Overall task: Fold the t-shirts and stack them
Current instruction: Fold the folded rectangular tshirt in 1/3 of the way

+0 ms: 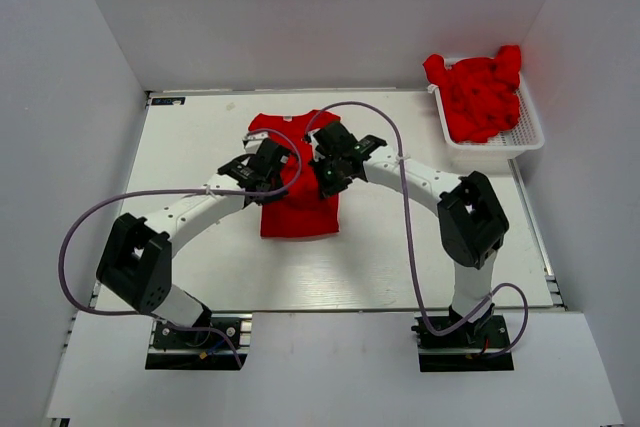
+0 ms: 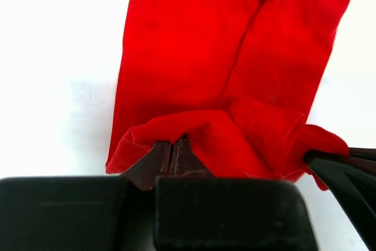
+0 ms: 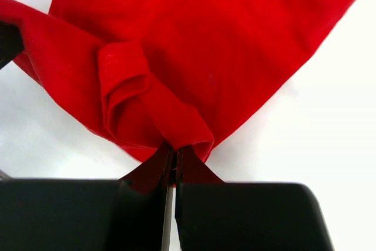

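**Inspector:** The left gripper (image 2: 173,152) is pinching a bunched edge of the t-shirt (image 1: 300,209) at centre frame. The right gripper (image 3: 174,151) is pinching the same way.

**Assessor:** Advice?

**Inspector:** I am recommending both travel level and together, keeping the fold straight. Bare table (image 1: 200,127) is lying all round. The basket (image 1: 527,137) of heaped t-shirts (image 1: 480,97), upper right, is sitting well apart.

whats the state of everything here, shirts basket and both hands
centre t-shirt: lying flat, folded narrow, cloth bunched where both hands pinch it
left hand: shut on the centre t-shirt
right hand: shut on the centre t-shirt
other t-shirts: crumpled in a heap, unfolded
basket: upright, heaped past its rim with the other t-shirts
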You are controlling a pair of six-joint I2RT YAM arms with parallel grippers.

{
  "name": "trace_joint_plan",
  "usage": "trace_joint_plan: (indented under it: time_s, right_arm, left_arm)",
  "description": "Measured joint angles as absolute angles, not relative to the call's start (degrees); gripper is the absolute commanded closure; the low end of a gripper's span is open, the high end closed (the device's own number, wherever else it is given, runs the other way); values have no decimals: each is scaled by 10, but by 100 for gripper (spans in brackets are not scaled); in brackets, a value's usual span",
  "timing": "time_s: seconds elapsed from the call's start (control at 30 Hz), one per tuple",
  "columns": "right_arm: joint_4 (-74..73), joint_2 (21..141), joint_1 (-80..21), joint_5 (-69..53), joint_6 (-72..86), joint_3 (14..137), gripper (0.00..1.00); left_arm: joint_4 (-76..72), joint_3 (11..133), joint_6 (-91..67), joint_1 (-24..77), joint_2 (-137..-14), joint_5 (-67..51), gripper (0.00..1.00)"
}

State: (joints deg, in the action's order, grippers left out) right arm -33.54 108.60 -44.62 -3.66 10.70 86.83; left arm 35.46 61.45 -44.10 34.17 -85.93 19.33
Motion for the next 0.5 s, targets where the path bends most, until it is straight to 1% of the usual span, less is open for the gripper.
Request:
trace_joint_plan:
  time_s: [0.27,0.5]
  right_arm:
    - [-335,1124,-413,-51,105,901,100]
    - [-329,1157,-394,-71,105,924,100]
  left_arm:
    - [318,623,-413,301,-898,168,100]
    - [276,625,-392,284,-913,154,100]
